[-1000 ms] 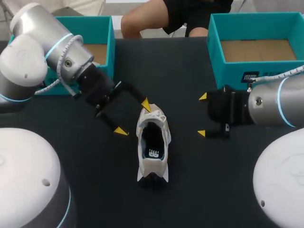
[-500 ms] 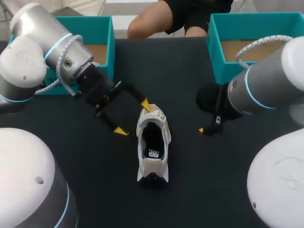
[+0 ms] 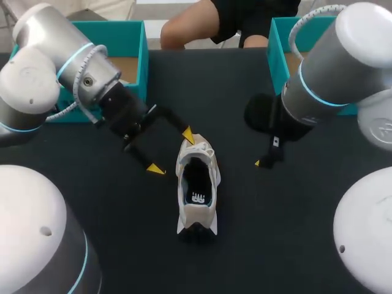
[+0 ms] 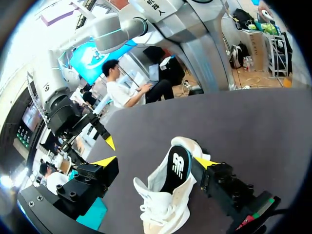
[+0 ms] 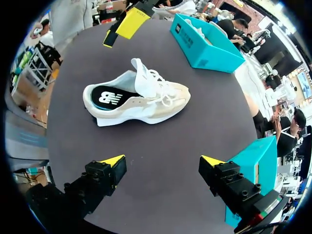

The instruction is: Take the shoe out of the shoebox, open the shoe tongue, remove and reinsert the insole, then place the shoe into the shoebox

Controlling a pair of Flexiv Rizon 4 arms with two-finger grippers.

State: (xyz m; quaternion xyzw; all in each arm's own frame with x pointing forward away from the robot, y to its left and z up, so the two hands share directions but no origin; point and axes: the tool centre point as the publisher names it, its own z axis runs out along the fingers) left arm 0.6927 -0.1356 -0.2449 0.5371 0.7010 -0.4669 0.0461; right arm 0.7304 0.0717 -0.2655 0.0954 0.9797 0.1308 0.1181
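Left of the shoe (image 3: 196, 187), the left gripper (image 3: 171, 151) is standing spread wide, one yellow tip sitting right at the toe end and nothing pinched. The shoe is resting upright on its sole on the dark table (image 3: 245, 245), its long axis running away from the robot, toe pointing to the far edge. It is looking light and soft-sided, and the stiffer heel collar is probably offering the firmest hold. Right of the shoe, the right gripper (image 5: 162, 161) is hanging spread and empty, well apart.
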